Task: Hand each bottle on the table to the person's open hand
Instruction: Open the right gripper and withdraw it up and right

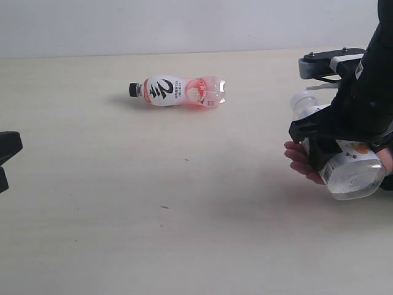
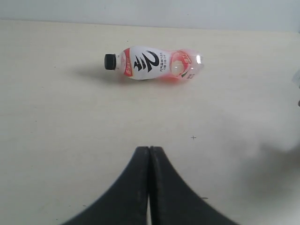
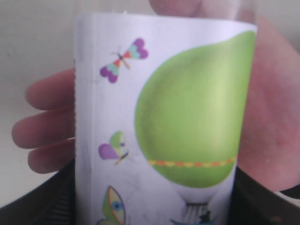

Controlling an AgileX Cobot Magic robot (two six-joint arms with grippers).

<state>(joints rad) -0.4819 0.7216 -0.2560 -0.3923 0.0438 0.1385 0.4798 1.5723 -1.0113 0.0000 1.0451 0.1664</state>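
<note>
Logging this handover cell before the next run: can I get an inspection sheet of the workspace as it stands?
Surface: table, pale wood-grain, flat.
Job's things: pink bottle lies on its side, black cap on; white-labelled bottle over the person's open hand.
Clutter: tiny dark specks only.
Grippers: left gripper shut, empty; right gripper closed on the white-labelled bottle.
Cables: nothing seen.
Surroundings: plain pale wall.

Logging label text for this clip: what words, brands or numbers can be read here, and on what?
Pink bottle: large black brush character, sideways, not surely readable; small print too blurred.
White-label bottle: only butterflies and a green balloon drawn, no words.
</note>
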